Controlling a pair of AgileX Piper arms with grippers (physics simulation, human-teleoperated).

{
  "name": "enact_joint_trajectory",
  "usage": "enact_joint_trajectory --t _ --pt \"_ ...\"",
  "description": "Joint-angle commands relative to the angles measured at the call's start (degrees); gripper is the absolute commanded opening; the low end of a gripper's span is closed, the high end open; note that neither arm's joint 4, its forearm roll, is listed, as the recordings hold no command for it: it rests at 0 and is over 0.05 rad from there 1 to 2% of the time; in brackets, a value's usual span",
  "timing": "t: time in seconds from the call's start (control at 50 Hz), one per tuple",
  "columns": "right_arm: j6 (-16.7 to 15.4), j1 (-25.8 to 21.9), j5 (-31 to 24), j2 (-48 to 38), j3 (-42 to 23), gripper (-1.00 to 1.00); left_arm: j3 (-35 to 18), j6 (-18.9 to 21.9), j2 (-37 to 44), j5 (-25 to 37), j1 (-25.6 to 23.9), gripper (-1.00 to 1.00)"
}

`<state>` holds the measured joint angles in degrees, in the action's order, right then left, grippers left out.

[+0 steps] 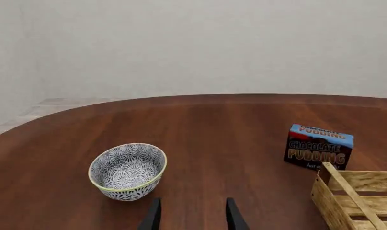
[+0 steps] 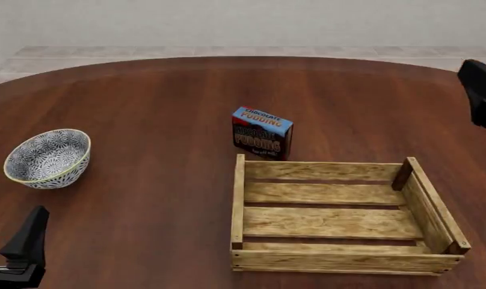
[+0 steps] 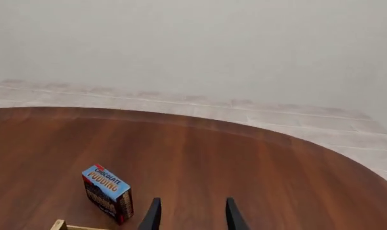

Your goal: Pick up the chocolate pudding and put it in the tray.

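Nearest, both grippers, left gripper (image 1: 193, 218) and right gripper (image 3: 193, 214), gape empty; beyond the tray (image 2: 240, 208), just behind its far rail, stands the chocolate pudding (image 2: 261, 132), probably a light, stiff carton best pinched across its narrow sides.

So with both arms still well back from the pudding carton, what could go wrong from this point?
The small blue-topped chocolate pudding carton stands upright just behind the far slat of the light wooden slatted tray; a low approach could clip that wall, and a nudge might topple the carton. The round grey-patterned bowl with a yellow rim sits ahead of the open left gripper, so a sweep from that side might knock it. The right gripper is open too.
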<state>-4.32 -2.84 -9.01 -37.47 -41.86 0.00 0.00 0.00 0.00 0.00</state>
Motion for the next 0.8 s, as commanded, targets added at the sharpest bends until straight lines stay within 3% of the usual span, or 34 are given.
enact_joint_trajectory --t 0.02,0.06,0.08,0.14,0.16,0.2,0.24,0.32,0.38,0.44,0.5,0.52,0.56,0.64,0.66,0.8 --pt "-0.91 -3.10 -1.52 -11.02 -10.57 1.00 0.00 0.00 0.00 0.00 0.00 1.00" --pt "0.19 -3.14 -2.25 -12.49 -13.20 1.00 0.00 0.00 0.00 0.00 0.00 1.00" --pt "-1.48 -4.47 -2.64 -13.79 -13.98 1.00 0.00 0.00 0.00 0.00 0.00 1.00" --pt "-2.46 -6.28 -3.12 -18.45 -16.97 1.00 0.00 0.00 0.00 0.00 0.00 1.00" --pt "-0.34 -6.80 -3.64 -19.91 -18.25 1.00 0.00 0.00 0.00 0.00 0.00 1.00" --pt "-1.81 -7.05 -3.43 -22.26 -20.18 1.00 0.00 0.00 0.00 0.00 0.00 1.00" --pt "-0.59 -7.85 -3.80 -25.08 -22.80 1.00 0.00 0.00 0.00 0.00 0.00 1.00" --pt "-4.79 -9.49 -2.96 -27.62 -25.18 1.00 0.00 0.00 0.00 0.00 0.00 1.00" --pt "-4.47 -10.64 -3.88 -31.63 -28.68 1.00 0.00 0.00 0.00 0.00 0.00 1.00" --pt "-7.34 -12.33 -3.61 -34.46 -31.08 1.00 0.00 0.00 0.00 0.00 0.00 1.00" --pt "-6.52 -12.87 -4.34 -37.69 -34.20 1.00 0.00 0.00 0.00 0.00 0.00 1.00" --pt "-8.32 -13.72 -4.06 -38.78 -34.84 1.00 0.00 0.00 0.00 0.00 0.00 1.00" --pt "-6.46 -13.95 -5.09 -40.81 -37.17 1.00 0.00 0.00 0.00 0.00 0.00 1.00" --pt "-6.67 -14.20 -6.02 -43.52 -40.67 1.00 0.00 0.00 0.00 0.00 0.00 1.00" --pt "-8.19 -15.41 -6.31 -44.65 -41.56 1.00 0.00 0.00 0.00 0.00 0.00 1.00" --pt "-10.46 -18.48 -8.13 -49.94 -46.62 1.00 0.00 0.00 0.00 0.00 0.00 1.00"
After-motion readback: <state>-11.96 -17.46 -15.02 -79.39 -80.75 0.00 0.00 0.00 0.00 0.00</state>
